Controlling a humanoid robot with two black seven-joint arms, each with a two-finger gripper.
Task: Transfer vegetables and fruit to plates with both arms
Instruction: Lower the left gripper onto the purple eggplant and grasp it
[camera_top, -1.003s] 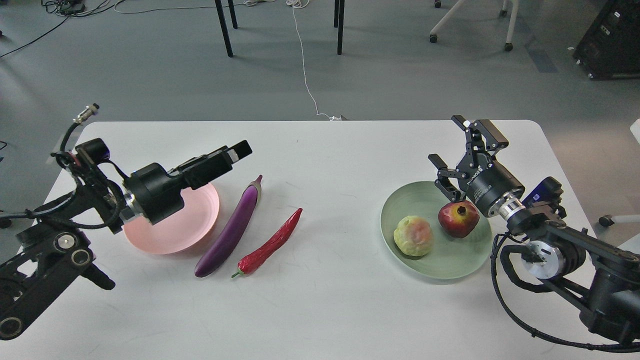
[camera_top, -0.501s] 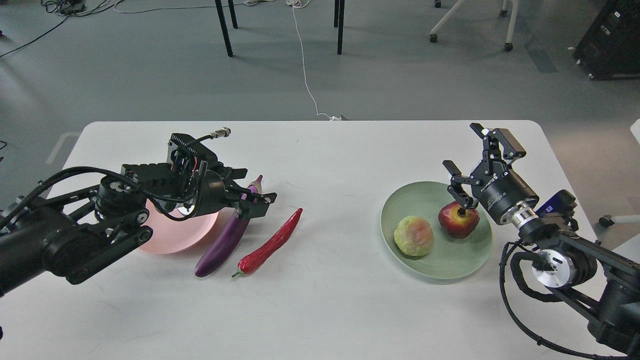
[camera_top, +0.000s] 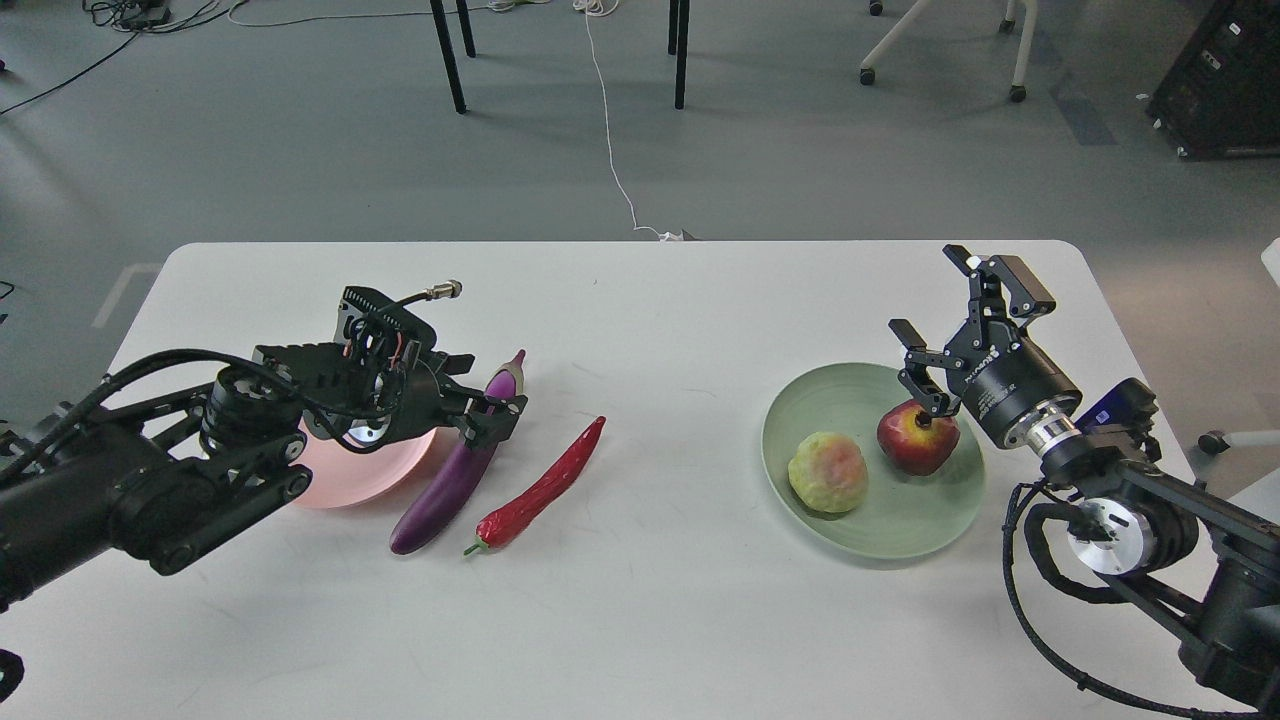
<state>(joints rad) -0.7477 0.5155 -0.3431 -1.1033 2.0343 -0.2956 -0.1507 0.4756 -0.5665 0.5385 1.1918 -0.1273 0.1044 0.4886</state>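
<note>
Gripper (camera_top: 490, 412) lower — now astride eggplant (camera_top: 455, 475)

The black left arm (camera_top: 150, 480) hides most of the round pink plate (camera_top: 345, 485); its gripper (camera_top: 490, 415) covers the glossy purple eggplant's (camera_top: 450, 480) far part.

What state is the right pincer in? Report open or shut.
Open. The right pincer has its two fingers spread wide apart above the pomegranate, which lies on the green plate; nothing is between them.
</note>
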